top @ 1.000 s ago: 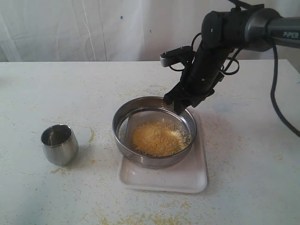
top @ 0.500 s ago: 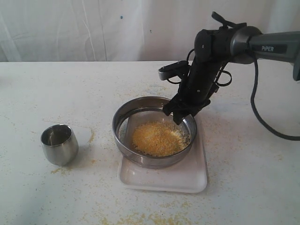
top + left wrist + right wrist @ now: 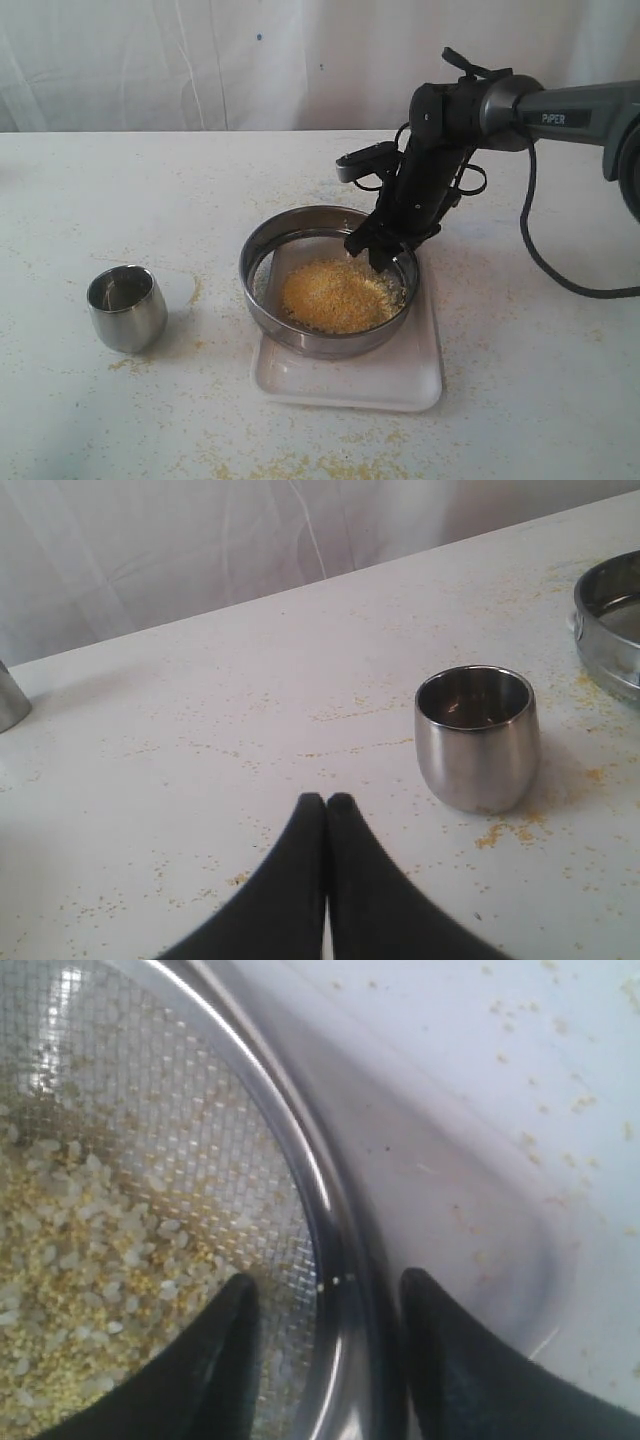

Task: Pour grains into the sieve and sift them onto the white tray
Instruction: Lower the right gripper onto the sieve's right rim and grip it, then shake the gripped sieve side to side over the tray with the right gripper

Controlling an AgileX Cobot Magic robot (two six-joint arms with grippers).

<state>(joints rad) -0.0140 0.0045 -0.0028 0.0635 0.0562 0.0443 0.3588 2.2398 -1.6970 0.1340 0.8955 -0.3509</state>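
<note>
We see on the bench (image 3: 100, 200), which is sprinkled with yellow specks, a small steel cup (image 3: 126, 308) standing upright and well apart from the sieve (image 3: 262, 262). The sieve sits on the white tray (image 3: 350, 385) and carries the grains (image 3: 335, 295) as a yellow heap on its mesh. The right end effector (image 3: 327, 1282) is spread open and straddles the sieve's rim, one finger over the mesh and the other outside the wall, and we cannot tell if either touches the steel; the left end effector (image 3: 327, 802) is clenched on nothing, near the cup.
</note>
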